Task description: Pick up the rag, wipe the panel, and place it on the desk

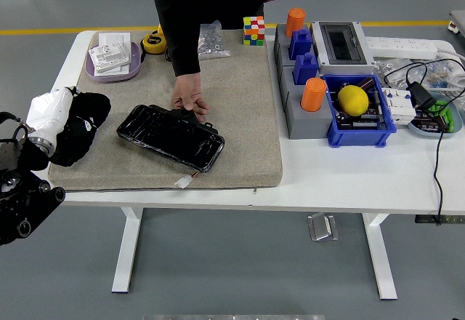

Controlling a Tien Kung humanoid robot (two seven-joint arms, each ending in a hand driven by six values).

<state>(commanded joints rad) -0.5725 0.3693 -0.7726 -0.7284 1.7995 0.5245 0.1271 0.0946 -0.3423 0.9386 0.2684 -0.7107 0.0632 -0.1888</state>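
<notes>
- Last step in hand, by the look of it: wiping seems done, rag [81,127] carried clear of the panel [171,137] toward the worktop's left edge.
- Left robot hand [52,120], white-shelled, closed around the rag's left side; rag bunched over the left end of the mat [240,109], near the front-left corner.
- Next move calls for lowering the rag onto the worktop [349,171], loosening the fingers, withdrawing without dragging cloth along.
- Rag: black, soft, crumpled, likely to cling to fingers.
- Panel: glossy black, oblong with rounded corners, lying askew on the mat, apart from the rag.
- Person's hand [190,102] resting on the panel's far edge, steadying it.
- Mat: beige, flat, felt-like.
- Right robot hand out of view.
</notes>
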